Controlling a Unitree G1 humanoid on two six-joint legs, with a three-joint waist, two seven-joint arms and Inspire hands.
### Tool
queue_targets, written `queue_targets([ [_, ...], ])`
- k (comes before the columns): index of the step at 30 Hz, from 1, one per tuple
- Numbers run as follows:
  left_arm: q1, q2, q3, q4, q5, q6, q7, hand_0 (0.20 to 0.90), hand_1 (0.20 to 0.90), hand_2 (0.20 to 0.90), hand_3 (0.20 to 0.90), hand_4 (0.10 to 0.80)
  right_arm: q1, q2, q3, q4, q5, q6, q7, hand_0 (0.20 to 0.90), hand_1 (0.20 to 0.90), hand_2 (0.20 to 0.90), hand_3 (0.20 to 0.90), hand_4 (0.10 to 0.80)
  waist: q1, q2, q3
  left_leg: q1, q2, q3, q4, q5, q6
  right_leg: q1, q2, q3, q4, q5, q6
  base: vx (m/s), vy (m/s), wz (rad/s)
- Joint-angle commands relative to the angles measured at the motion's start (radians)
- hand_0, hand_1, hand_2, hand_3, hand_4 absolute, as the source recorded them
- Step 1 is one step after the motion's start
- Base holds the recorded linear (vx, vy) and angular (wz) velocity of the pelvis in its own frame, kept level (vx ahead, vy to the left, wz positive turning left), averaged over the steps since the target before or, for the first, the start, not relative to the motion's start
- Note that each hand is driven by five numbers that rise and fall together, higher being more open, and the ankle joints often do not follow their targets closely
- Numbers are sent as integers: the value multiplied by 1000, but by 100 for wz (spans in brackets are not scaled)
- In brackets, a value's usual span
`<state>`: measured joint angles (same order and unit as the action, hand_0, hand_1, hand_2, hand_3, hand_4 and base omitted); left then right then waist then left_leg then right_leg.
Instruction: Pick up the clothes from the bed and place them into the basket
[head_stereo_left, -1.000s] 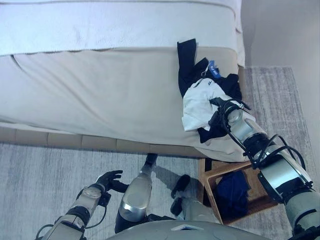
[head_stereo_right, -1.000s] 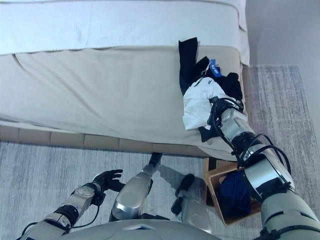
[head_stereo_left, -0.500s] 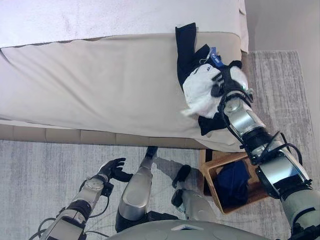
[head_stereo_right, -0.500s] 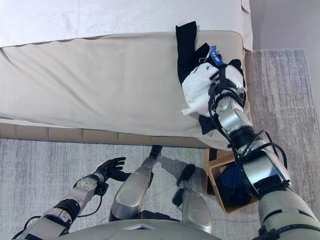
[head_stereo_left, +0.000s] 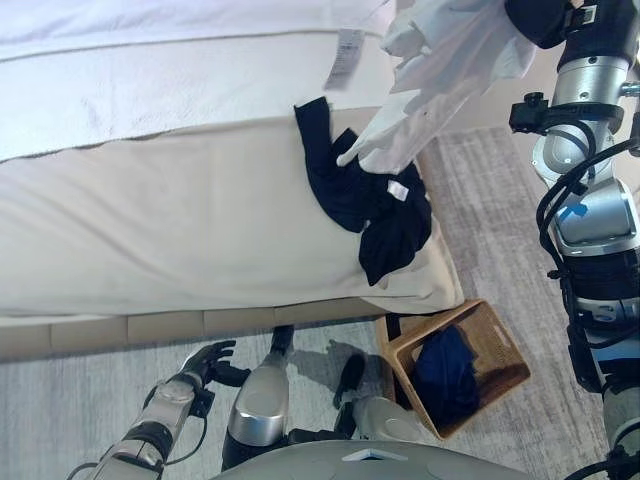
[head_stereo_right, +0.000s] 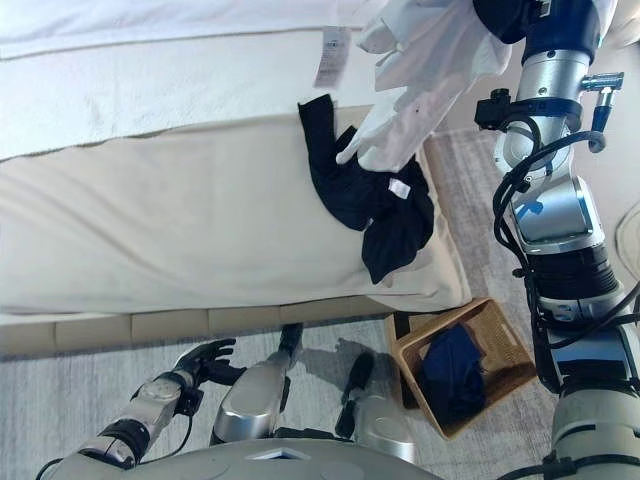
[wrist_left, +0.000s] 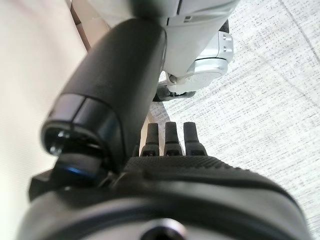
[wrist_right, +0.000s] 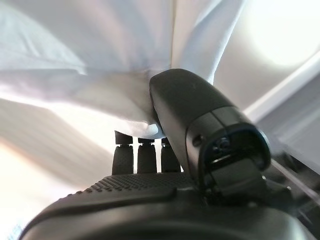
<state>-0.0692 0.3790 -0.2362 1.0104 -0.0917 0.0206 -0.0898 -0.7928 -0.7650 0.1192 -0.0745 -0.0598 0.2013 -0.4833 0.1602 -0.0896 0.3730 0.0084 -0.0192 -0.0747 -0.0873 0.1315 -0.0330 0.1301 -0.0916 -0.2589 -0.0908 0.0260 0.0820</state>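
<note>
Above the bed (head_stereo_left: 200, 230), right hand (wrist_right: 165, 150) fingers grip white garment (head_stereo_left: 440, 70) (left hand (head_stereo_left: 205, 358) fingers relaxed).

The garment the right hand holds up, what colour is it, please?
White garment; clearest in the right eye view.

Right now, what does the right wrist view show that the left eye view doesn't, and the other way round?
Only the right wrist view shows the grip up close: the thumb and fingers curled into a bunch of the white garment. Only the left eye view shows the surroundings: the dark clothes lying on the bed, the basket on the floor with a dark blue item inside, and the left hand low and idle. Both show the right hand raised, holding the white garment, which hangs above the bed.
</note>
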Motion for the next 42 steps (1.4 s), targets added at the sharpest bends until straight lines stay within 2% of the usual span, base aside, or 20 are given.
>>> queue_targets([
  [1, 71, -48, -63, 58, 39, 1, -27, 900, 900, 900, 900, 800, -46, -106, -16, -70, -93, -84, -134, 300, 300, 300, 200, 100, 4, 4, -216, 53, -12, 34, 56, -203, 57, -51, 4, 33, 94, -60, 0, -33, -12, -2],
  [7, 77, -37, -41, 97, 80, 38, -34, 900, 900, 900, 900, 800, -85, -211, -58, -44, -107, -15, -293, 300, 300, 300, 200, 100, -28, -7, -255, 77, -8, 69, 56, -219, 58, -41, 8, 50, 90, -64, 5, -41, -12, -5],
  [12, 88, -19, -16, 114, 106, 63, -58, 900, 900, 900, 900, 800, -56, -318, -123, -6, -56, 9, -358, 300, 300, 300, 200, 100, -74, 1, -277, 99, -6, 97, 53, -232, 62, -43, 15, 86, 108, -75, 6, -26, 5, -25],
  [16, 88, 1, -11, 110, 119, 81, -80, 900, 900, 900, 900, 800, 64, -365, -225, 28, 42, -4, -279, 300, 300, 300, 200, 100, -136, 11, -286, 119, -4, 134, 55, -247, 64, -56, 22, 138, 125, -79, 9, -20, -37, -39],
  [21, 56, 13, -21, 80, 108, 70, -94, 900, 900, 900, 900, 800, 222, -321, -287, 70, 105, -18, -80, 300, 300, 300, 200, 100, -197, 31, -269, 115, -2, 176, 82, -264, 72, -92, 23, 198, 154, -78, 11, -54, -53, -55],
  [27, -2, 9, -59, 22, 52, 26, -74, 900, 900, 900, 900, 800, 340, -201, -253, 129, 35, -18, 76, 300, 300, 300, 200, 100, -249, 65, -190, 65, 0, 209, 171, -289, 86, -166, 23, 243, 223, -83, -1, -91, -76, -46],
  [32, -49, -1, -77, -27, 17, -18, -55, 900, 900, 900, 900, 800, 348, -140, -187, 177, -27, 7, 138, 300, 300, 300, 200, 100, -273, 98, -102, -1, 6, 209, 221, -289, 78, -234, 16, 252, 261, -86, -12, -169, -94, -24],
  [38, -129, -31, -111, -53, -65, -68, -10, 900, 900, 900, 900, 800, 245, -112, -61, 297, -91, 34, 127, 300, 300, 300, 200, 100, -290, 183, 44, -145, 2, 199, 271, -250, 53, -389, 4, 249, 333, -93, -35, -213, -47, -10],
  [42, -146, -37, -115, -77, -127, -99, 22, 900, 900, 900, 900, 800, 156, -97, 16, 413, -117, 73, 102, 300, 300, 300, 200, 100, -282, 231, 124, -257, 3, 205, 339, -233, 37, -506, -7, 212, 421, -116, -57, -138, -97, -12],
])
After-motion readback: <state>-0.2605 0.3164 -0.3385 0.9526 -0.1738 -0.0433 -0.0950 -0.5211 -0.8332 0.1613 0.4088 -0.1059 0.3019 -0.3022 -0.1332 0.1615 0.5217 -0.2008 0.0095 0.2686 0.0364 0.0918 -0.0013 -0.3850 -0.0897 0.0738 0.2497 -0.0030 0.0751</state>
